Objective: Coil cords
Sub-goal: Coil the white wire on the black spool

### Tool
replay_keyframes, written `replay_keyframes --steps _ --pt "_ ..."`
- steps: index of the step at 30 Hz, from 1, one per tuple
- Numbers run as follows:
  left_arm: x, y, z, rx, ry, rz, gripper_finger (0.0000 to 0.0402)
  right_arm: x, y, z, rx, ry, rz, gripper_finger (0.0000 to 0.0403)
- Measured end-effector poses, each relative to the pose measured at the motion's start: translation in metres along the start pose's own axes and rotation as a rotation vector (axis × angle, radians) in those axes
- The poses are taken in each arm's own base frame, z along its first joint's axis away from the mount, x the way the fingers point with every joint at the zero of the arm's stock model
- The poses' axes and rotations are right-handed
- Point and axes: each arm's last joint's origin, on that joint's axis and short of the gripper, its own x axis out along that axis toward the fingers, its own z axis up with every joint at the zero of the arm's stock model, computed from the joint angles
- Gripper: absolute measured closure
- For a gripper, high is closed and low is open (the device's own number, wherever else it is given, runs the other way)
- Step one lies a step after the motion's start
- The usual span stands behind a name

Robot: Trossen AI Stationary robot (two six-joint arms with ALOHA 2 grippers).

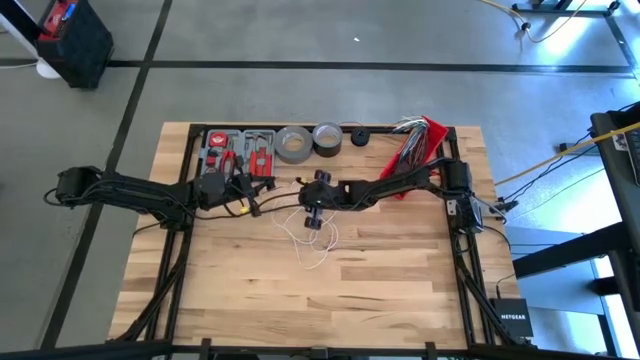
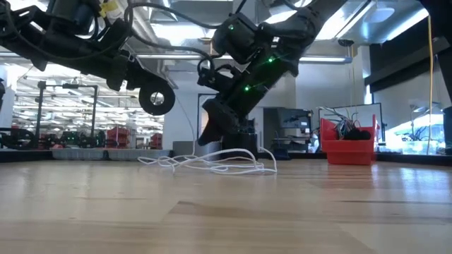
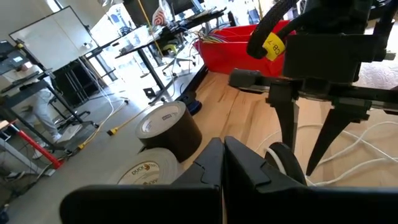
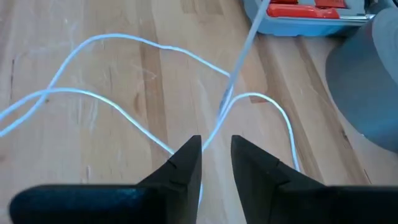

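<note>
The thin white cord [image 1: 314, 238] lies in loose loops on the wooden table [image 1: 380, 290], near its middle. One strand [image 4: 242, 56] rises straight from the loops toward my left gripper [image 1: 247, 203], which hangs shut above the table, left of the loops. My right gripper [image 4: 216, 163] slants down over the loops [image 2: 212, 161]. It is open, with one strand [image 4: 208, 138] running into the gap between its fingers. In the left wrist view its two fingers [image 3: 289, 134] stand apart just over the cord. My left gripper is shut on the cord, and the fingers themselves hide the place of contact. A white loop of cord [image 3: 275, 157] shows beside the shut fingers. From there a strand [image 2: 185, 127] runs straight down to the loops on the table.
Along the far edge stand a grey tool tray [image 1: 235, 152] with red tools, two grey tape rolls [image 1: 294, 144] [image 1: 327, 137], a small black part [image 1: 359, 137] and a red bin [image 1: 420, 150] of wires. Bare wood lies toward the near edge.
</note>
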Motion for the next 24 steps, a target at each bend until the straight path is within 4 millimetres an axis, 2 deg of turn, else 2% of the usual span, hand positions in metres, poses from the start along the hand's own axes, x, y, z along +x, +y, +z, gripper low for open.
replay_keyframes --steps 7,15,18,22,24 --pt "0.0 0.0001 0.0 0.0 0.0 0.0 0.0402 -0.0006 0.0 0.0097 0.022 -0.097 0.02 0.0314" --pt "0.0 0.0001 0.0001 -0.005 -0.001 0.0 0.0402 -0.0006 -0.0005 0.0095 0.024 -0.094 -0.001 0.0315" --pt "0.0 0.0001 0.0002 -0.008 -0.002 0.001 0.0402 -0.0006 -0.0014 0.0091 0.023 -0.088 -0.038 0.0333" --pt "0.0 0.0005 0.0013 -0.035 -0.013 0.005 0.0402 -0.0006 -0.0016 0.009 0.02 -0.087 -0.039 0.0385" --pt "-0.0001 0.0007 0.0019 -0.042 -0.019 0.007 0.0402 -0.0006 -0.0016 0.0088 0.019 -0.086 -0.04 0.0396"
